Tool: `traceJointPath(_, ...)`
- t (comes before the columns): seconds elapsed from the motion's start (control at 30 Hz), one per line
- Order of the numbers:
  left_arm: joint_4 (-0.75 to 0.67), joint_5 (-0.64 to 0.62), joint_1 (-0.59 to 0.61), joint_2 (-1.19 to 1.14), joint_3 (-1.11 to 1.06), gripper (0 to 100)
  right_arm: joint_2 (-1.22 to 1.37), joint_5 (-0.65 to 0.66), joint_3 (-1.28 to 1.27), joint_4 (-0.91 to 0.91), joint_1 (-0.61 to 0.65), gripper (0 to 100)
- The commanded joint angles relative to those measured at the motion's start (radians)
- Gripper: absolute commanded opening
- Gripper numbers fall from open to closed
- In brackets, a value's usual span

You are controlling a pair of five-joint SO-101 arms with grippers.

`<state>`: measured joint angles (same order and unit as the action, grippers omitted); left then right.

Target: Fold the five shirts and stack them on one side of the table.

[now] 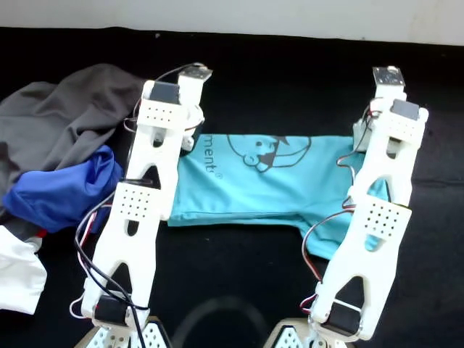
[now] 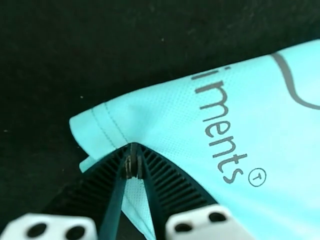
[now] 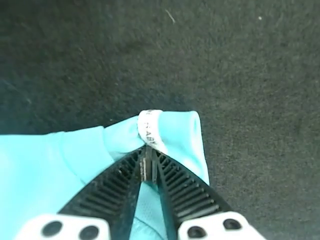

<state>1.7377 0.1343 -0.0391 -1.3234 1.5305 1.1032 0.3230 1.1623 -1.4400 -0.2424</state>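
- A light blue-green cloth shirt [image 1: 246, 188] w/ a dark drawing lies spread in the middle of the black table [image 1: 290, 65], between the 2 arms.
- The left gripper [image 2: 132, 152] is pinched tight on the shirt's hem corner, next to the grey letters [image 2: 220, 135].
- The right gripper [image 3: 148, 155] is pinched tight on the shirt's other far corner, right by a small white tag [image 3: 150, 127].
- Both corners are on the shirt's far edge, away from the arm bases.
- Pile at the table's left side: a crumpled grey shirt [image 1: 65, 109] at the back, a bright blue shirt [image 1: 65, 192] lying on its near part, & a white shirt [image 1: 18, 275] nearest the front.
- From above, the left arm lies between the pile & the blue-green shirt.
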Motion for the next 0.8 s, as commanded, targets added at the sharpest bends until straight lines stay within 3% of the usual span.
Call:
traceJointPath(0.0,0.028,-0.005,0.015,0.048,0.048,1,-0.008,-0.011,0.165,-0.085,0.015,0.6)
traceJointPath(0.2,0.037,-0.008,0.015,0.259,-0.127,1,-0.008,-0.008,0.423,-0.283,0.016,0.6)
traceJointPath(0.47,0.028,-0.005,-0.047,0.863,-0.891,1,-0.045,-0.008,0.556,-0.329,-0.021,0.6)
traceJointPath(0.6,-0.118,-0.003,-0.077,1.116,-1.239,1,-0.200,-0.009,0.414,-0.329,-0.044,0.6)
traceJointPath(0.77,-0.391,0.000,-0.076,1.279,-1.716,1,-0.539,-0.006,-0.074,-0.328,-0.047,0.6)
